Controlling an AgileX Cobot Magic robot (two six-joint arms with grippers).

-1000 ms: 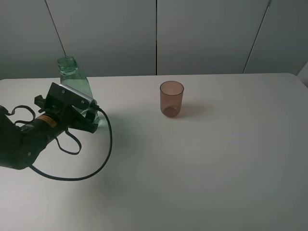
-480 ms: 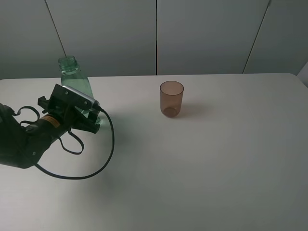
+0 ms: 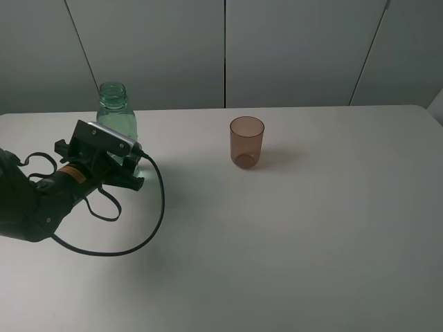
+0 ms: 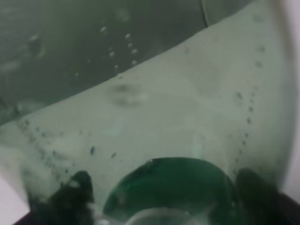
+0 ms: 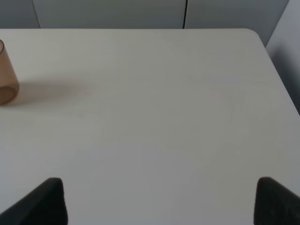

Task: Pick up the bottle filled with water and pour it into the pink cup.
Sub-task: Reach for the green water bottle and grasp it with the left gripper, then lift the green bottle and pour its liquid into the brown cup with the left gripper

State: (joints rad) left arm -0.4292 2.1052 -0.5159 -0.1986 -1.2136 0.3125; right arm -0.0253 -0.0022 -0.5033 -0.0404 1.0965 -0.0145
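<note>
The green-tinted bottle [image 3: 114,114] stands upright at the left of the table, open neck on top. My left gripper [image 3: 129,168] is closed around its lower body. In the left wrist view the bottle [image 4: 154,122] fills the picture, with water drops on its wall and a dark fingertip [image 4: 75,192] on each side. The pink cup [image 3: 246,142] stands upright near the middle back of the table, apart from the bottle. It also shows at the edge of the right wrist view [image 5: 5,77]. My right gripper [image 5: 159,201] is open and empty, far from the cup.
The white table [image 3: 311,228] has its back edge against a grey panelled wall [image 3: 291,48]. A black cable [image 3: 149,228] loops from the left arm onto the table. The table's right corner [image 5: 258,35] shows in the right wrist view.
The bottle's neck has swung right, from leaning left to standing upright. The left gripper shifted slightly right and down on it. The cup has not moved.
</note>
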